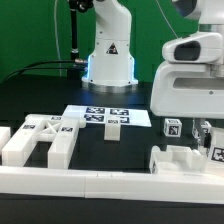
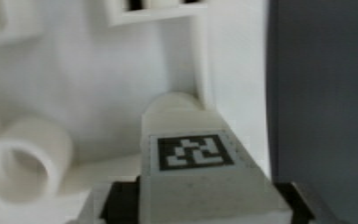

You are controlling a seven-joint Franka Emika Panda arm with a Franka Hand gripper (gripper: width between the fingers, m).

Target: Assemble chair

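Observation:
In the wrist view a tapered white chair piece (image 2: 197, 150) with a square marker tag fills the gap between my gripper's (image 2: 211, 203) black fingers (image 2: 133, 200), which press on both of its sides. In the exterior view the gripper (image 1: 205, 135) reaches down at the right, under its big white wrist housing, among tagged white pieces (image 1: 172, 127) and a notched slab (image 1: 185, 160). More notched chair blocks (image 1: 40, 140) lie at the exterior view's left. A small tagged block (image 1: 112, 128) stands in the middle.
The marker board (image 1: 90, 112) lies flat in front of the robot's base (image 1: 108, 60). A long plain white bar (image 1: 100, 182) runs along the front edge. In the wrist view a white part with a round hole (image 2: 25, 165) lies beside the held piece.

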